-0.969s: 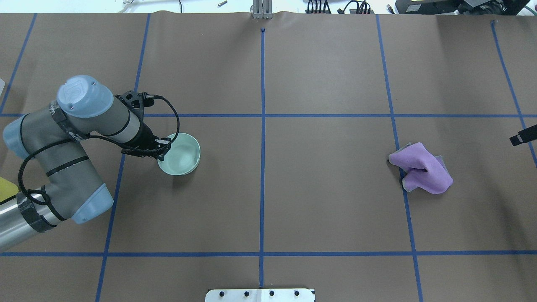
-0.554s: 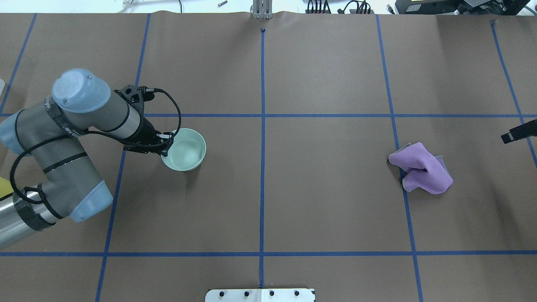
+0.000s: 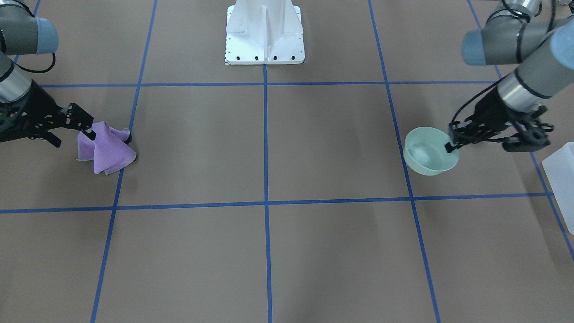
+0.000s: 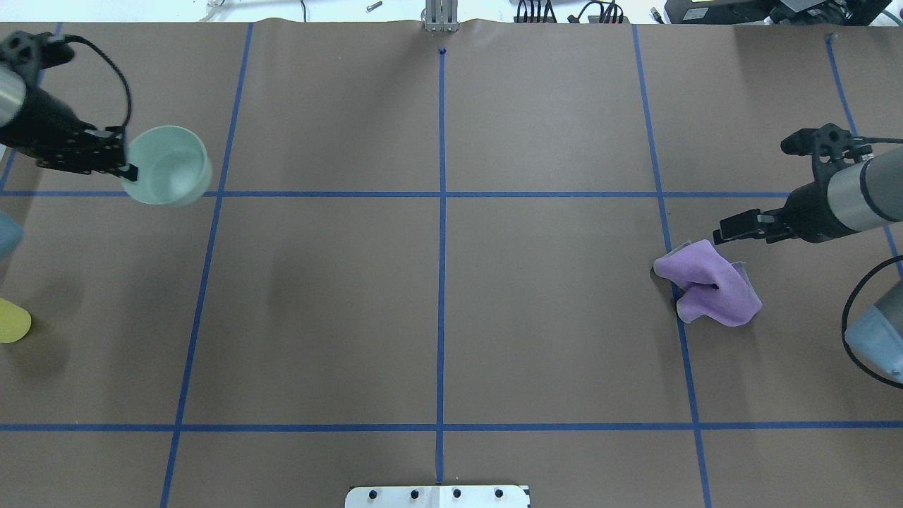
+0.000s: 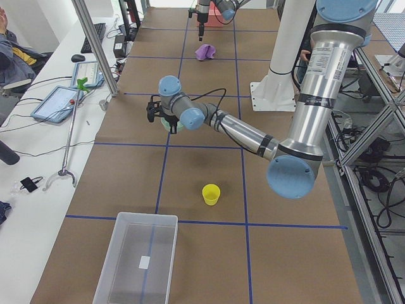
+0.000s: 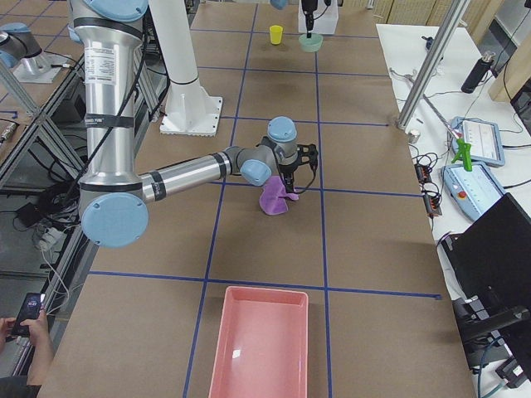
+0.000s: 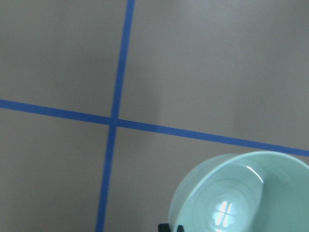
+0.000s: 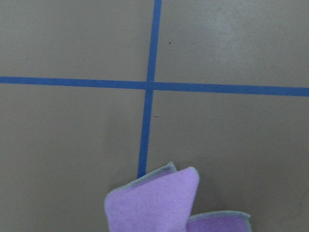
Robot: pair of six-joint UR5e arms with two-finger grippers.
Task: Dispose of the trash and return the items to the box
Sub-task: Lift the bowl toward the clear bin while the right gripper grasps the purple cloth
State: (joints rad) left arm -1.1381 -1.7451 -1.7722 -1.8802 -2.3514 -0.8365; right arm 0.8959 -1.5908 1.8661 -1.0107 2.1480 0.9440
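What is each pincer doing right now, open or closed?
Left pincer: closed on the rim of the mint-green bowl.
Right pincer: looks open over the purple cloth, holding nothing.

Brown paper covers the bench [image 4: 550, 339], marked into rectangles by blue tape lines [image 4: 441, 282]. Along its far edge runs a white desk [image 5: 31, 209] carrying a tablet [image 5: 59, 103], a keyboard [image 5: 93, 37] and loose cables. An aluminium post [image 5: 97, 47] rises at that edge. The light is even, the shadows soft.
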